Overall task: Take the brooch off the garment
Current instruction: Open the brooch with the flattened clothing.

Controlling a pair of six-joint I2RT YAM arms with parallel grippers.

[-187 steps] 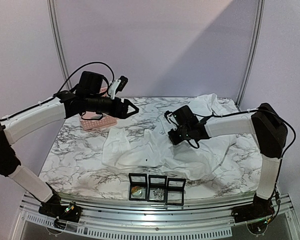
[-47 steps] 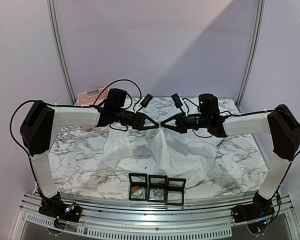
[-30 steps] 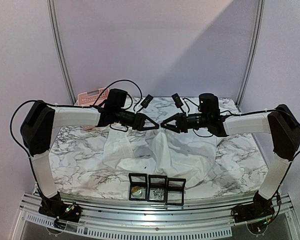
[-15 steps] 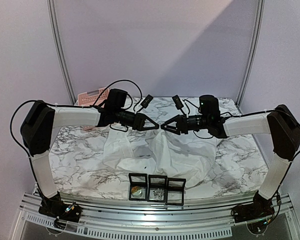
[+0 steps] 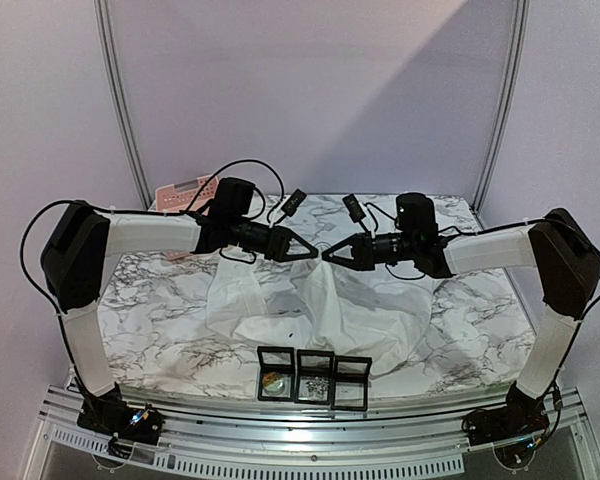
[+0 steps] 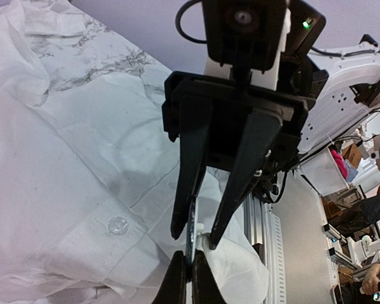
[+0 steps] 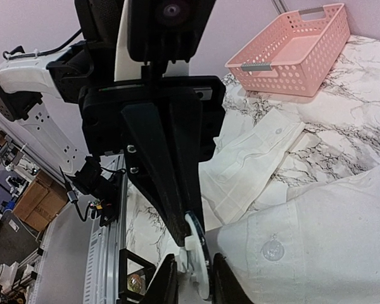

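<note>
My left fingers point(image 6: 176, 285) are pinched tight on the rim of a thin pale disc that I take for the brooch point(image 7: 195, 253). It stands edge-on to my left wrist, so from there it shows only as a dark sliver running straight out from my fingertips. Just beyond it, tip to tip with them, stand my right fingers point(image 6: 248, 158). They are parted, one on each side of that sliver, with a little gap on both sides. The disc's flat faces look at their pads, and its long way runs along them. So I judge the right side need only close, not shift sideways. The garment point(image 5: 360, 310) rises in a peak to the meeting point and lies against the disc; whether it is pinned there I cannot tell. Farther off on the tabletop point(image 5: 160, 290) sits a pink basket point(image 7: 291, 79).
</note>
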